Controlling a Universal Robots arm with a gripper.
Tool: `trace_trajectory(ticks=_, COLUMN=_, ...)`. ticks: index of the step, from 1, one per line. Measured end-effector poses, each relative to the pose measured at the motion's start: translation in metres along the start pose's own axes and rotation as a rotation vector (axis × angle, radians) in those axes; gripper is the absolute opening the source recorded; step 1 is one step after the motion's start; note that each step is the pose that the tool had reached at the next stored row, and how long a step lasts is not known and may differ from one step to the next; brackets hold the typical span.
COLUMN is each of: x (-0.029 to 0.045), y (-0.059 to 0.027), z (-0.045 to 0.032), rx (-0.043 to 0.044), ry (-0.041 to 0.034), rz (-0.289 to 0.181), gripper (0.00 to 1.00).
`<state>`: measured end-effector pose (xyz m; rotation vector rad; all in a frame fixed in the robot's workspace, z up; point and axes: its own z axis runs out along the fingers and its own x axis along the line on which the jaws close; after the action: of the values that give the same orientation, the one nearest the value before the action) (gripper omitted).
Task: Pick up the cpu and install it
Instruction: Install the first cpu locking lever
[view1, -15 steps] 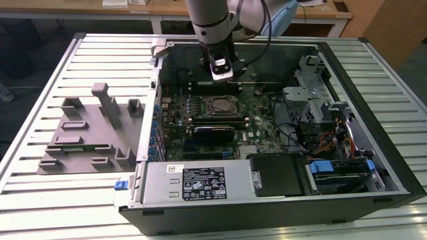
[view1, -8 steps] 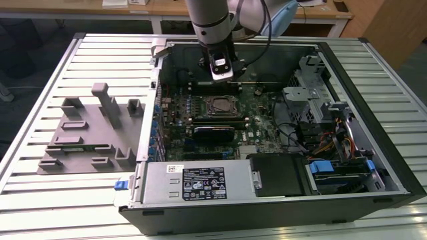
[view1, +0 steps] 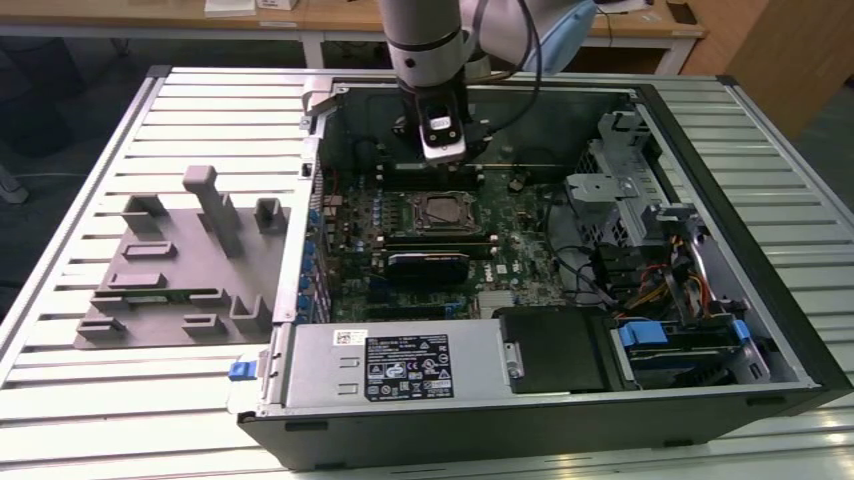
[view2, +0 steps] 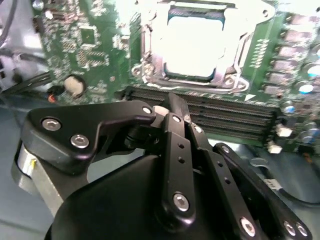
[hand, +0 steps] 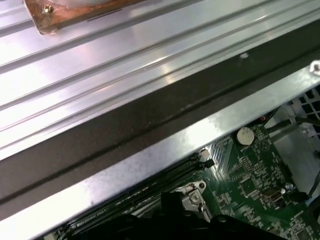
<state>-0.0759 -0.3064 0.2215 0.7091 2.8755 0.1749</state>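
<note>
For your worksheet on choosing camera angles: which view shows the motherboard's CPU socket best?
The second wrist view: the socket lies close and face-on beyond the tool, its metal frame plain. The exterior view shows the socket small, inside the computer case. The first wrist view shows just a metal corner.

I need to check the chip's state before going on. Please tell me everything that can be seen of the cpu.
The cpu is a flat square chip with a pale, shiny metal top, very bright in the second wrist view. It lies level inside the metal-framed socket on the green motherboard, the frame around its edges. In the exterior view it sits mid-board. The pincer hangs above the board, apart from it.
</note>
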Motion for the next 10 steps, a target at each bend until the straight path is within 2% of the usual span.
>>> trace_trajectory(ticks=2, x=-0.0013, y=0.0, z=0.0002, rx=0.0213, ry=0.0151, rz=-0.001, gripper=0.11)
trace_trajectory(ticks=4, x=-0.0027, y=0.0, z=0.0004, rx=0.0379, ry=0.028, rz=-0.002, gripper=0.11)
trace_trajectory(ticks=10, x=-0.0078, y=0.0009, z=0.0013, rx=0.0728, ry=0.0556, rz=-0.008, gripper=0.11)
